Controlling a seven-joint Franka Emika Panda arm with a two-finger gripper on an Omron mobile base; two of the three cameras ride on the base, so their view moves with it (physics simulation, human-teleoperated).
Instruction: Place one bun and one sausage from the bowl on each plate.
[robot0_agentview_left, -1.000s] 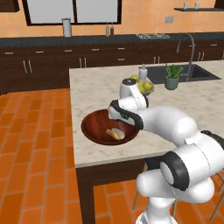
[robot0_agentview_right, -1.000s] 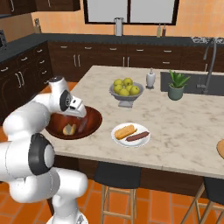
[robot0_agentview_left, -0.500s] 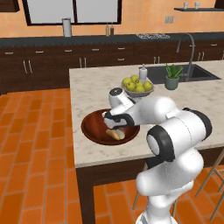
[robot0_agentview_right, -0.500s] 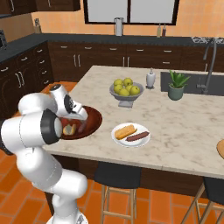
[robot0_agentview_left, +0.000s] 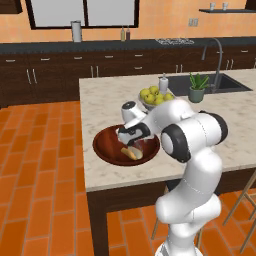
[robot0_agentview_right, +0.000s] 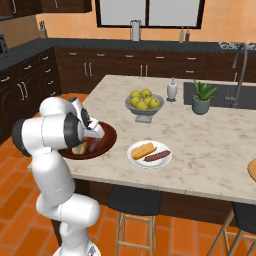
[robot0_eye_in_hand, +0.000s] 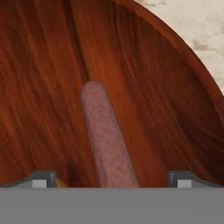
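Counter: marble island (robot0_agentview_left: 100, 100), no readable writing.
Gripper (robot0_eye_in_hand: 111, 179): now lower in the bowl (robot0_agentview_left: 107, 150), jaws spread, empty, straddling a sausage (robot0_eye_in_hand: 105, 140).

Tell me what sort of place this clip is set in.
A rendered home kitchen: a marble-topped island with a sink and faucet, dark cabinets along the wall, and bar stools tucked under the island on an orange tiled floor.

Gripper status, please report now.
Gripper open, low inside bowl. Sausage between fingertips, not gripped. White plate already filled. Nothing in the way.
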